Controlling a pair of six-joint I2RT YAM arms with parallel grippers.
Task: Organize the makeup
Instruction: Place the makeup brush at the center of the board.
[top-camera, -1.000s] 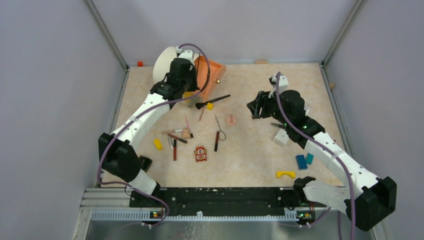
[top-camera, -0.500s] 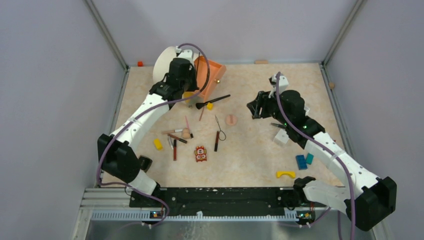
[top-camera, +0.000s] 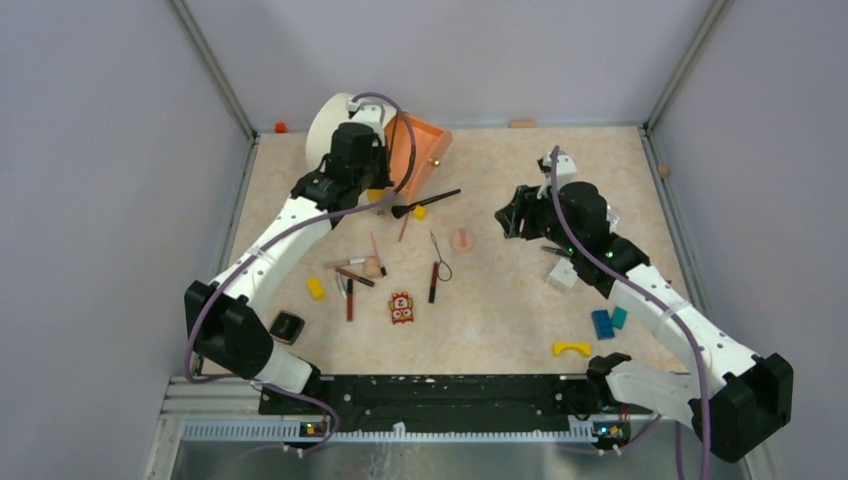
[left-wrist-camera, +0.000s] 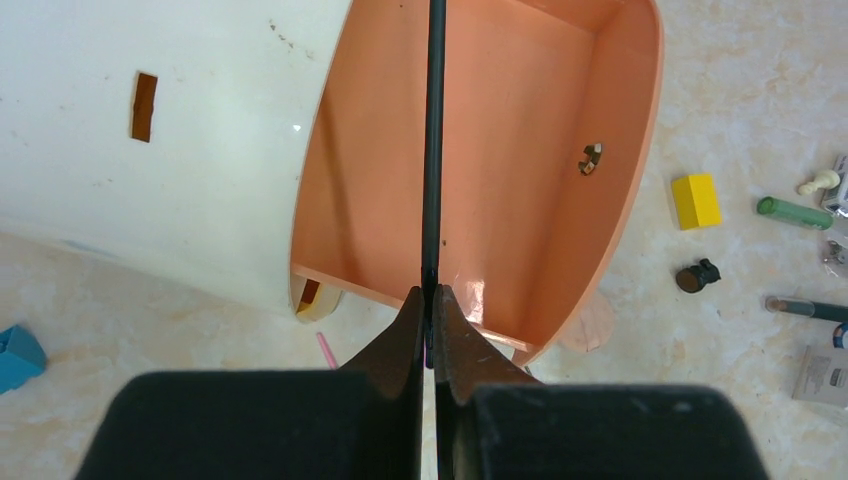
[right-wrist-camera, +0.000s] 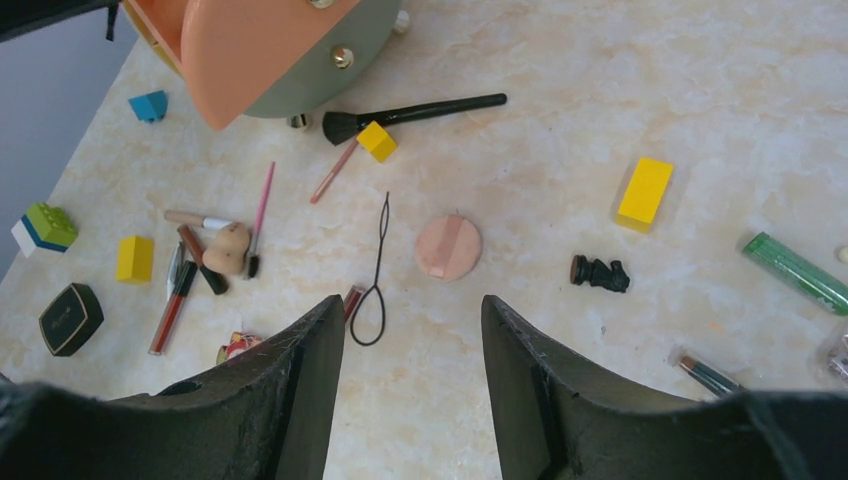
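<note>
Left gripper (left-wrist-camera: 430, 300) clamped tight on thin black stick (left-wrist-camera: 435, 150), poised over orange box (left-wrist-camera: 540, 100) at table's 11 o'clock. Step: dropping stick in; next, let go. Right gripper (right-wrist-camera: 412, 305) half open, empty, above puff (right-wrist-camera: 449, 246) mid-table.

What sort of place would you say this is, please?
Likely a robot lab's test cell, not a home: grey panel walls in metal framing enclose a table, two arms are bolted at its edge, and makeup lies mixed with toy blocks.
</note>
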